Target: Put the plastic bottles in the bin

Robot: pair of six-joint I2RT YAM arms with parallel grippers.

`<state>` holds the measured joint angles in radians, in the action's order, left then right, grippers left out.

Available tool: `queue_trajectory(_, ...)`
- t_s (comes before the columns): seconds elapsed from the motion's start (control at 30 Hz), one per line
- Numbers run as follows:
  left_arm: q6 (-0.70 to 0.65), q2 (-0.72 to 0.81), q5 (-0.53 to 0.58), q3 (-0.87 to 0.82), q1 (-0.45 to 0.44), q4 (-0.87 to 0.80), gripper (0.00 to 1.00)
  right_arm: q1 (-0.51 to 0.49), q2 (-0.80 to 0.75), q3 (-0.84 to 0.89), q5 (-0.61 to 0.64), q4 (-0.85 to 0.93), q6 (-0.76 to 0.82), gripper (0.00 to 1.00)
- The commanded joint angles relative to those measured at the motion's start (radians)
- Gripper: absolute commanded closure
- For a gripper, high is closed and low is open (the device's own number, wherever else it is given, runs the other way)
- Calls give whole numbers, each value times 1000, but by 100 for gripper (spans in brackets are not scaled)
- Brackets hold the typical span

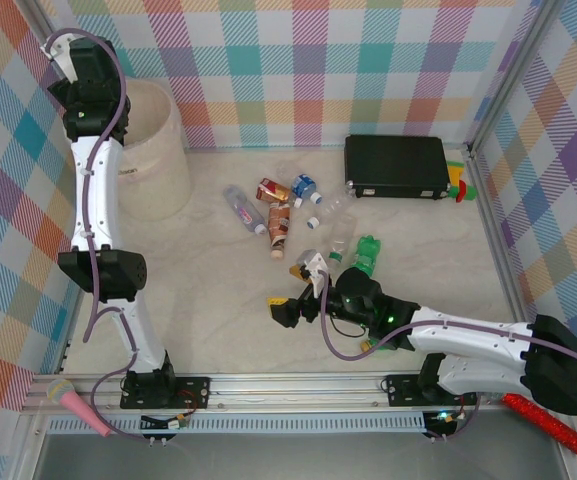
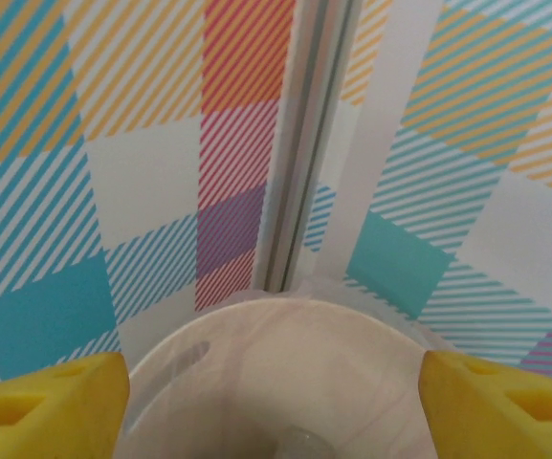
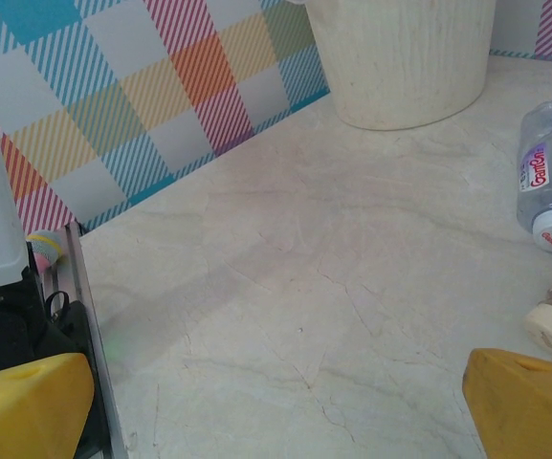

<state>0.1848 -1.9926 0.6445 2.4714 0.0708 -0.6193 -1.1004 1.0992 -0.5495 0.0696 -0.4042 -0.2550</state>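
Left gripper (image 2: 274,387) directly above the bin (image 2: 285,304)

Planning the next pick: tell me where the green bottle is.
In the top view, the green bottle lies right of centre, beside a clear bottle, nearer than the black case.

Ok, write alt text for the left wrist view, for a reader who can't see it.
The left gripper hangs open above the cream bin, its yellow fingertips wide apart at the bottom corners. Something clear and rounded, perhaps a bottle, shows inside at the bottom edge. Behind, plaid walls meet at a pale corner post.
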Motion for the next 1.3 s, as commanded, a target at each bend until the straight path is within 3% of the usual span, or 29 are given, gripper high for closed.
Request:
queue_trajectory(0.0, -21, 31, -40, 31, 8, -8, 19, 2, 8, 2, -5, -47, -21, 1)
queue_trajectory(0.13, 9, 57, -61, 29, 8, -33, 12, 1, 13, 2, -11, -49, -28, 1)
queue_trajectory(0.17, 25, 66, -68, 26, 7, -45, 2, 1, 13, 3, -8, -49, -29, 1)
queue_trajectory(0.27, 84, 104, -96, -16, 0, -79, 0, 2, 5, 4, 5, -44, -30, 1)
queue_trajectory(0.53, 235, 367, -117, -495, -99, 82, 0, 22, 33, 0, 89, -11, -46, 1)
queue_trajectory(0.83, 290, 672, -122, -949, -355, 130, 0, 74, 62, -10, 154, 33, -83, 1)
queue_trajectory(1.03, 374, 980, -15, -1279, -598, 90, 0, 114, 44, -5, 226, 70, -88, 1)
queue_trajectory(1.27, 538, 1178, 24, -1521, -811, -77, 0, 181, 5, -102, 322, 375, -209, 1)
